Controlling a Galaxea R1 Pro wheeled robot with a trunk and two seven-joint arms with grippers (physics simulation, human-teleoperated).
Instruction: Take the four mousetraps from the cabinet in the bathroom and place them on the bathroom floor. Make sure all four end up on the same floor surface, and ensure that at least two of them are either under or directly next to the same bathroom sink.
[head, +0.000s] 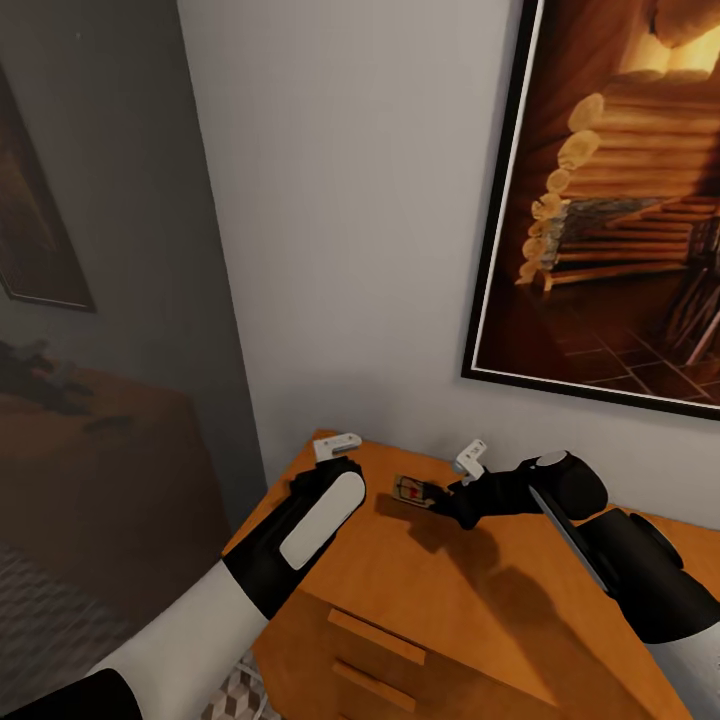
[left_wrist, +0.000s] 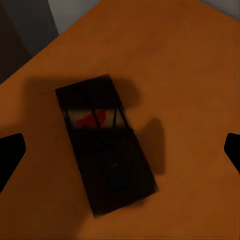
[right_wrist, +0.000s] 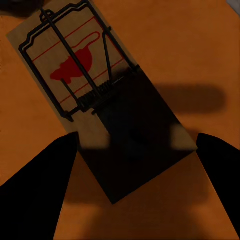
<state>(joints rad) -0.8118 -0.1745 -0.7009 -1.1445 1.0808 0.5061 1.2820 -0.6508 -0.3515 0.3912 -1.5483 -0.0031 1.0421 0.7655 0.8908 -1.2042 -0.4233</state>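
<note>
Hovering with fingers spread, the right hand (right_wrist: 132, 165) straddles a mousetrap (right_wrist: 95, 95) atop the cabinet (head: 470, 600); the left hand (left_wrist: 120, 150) hangs released.

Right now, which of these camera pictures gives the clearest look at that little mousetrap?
The right wrist view: the mousetrap is large and lit, with wire and red mark plain. The left wrist view shows a trap mostly in shadow, perhaps another one. The head view shows a tiny trap on the cabinet.
</note>
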